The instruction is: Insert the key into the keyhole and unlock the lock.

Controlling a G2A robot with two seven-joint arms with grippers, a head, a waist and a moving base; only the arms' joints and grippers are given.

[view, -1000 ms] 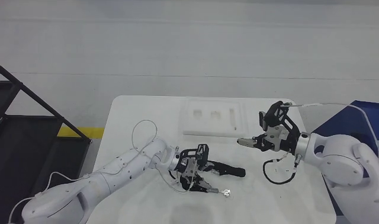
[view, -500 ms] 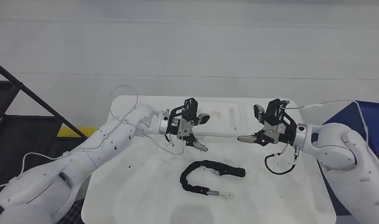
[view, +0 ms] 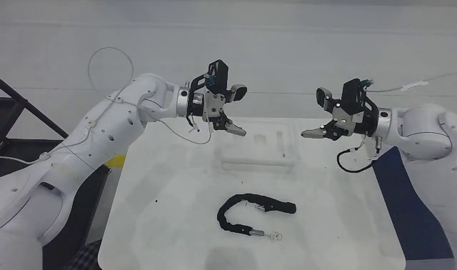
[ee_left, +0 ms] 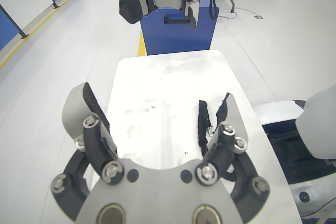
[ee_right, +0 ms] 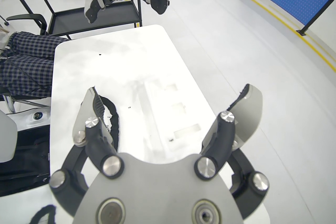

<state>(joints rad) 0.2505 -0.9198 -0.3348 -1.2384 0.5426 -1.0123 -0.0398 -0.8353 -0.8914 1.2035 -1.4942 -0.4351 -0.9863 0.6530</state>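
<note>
Black flexible cable lock curled on white table, left hand and right hand hovering above table's far edge, facing each other, fingers spread apart, empty.

Left arm, right arm: glossy white shells, thin white cable outside. Left gripper, right gripper: silver plates, black linkages, ribbed black pads, round-head screws.
</note>
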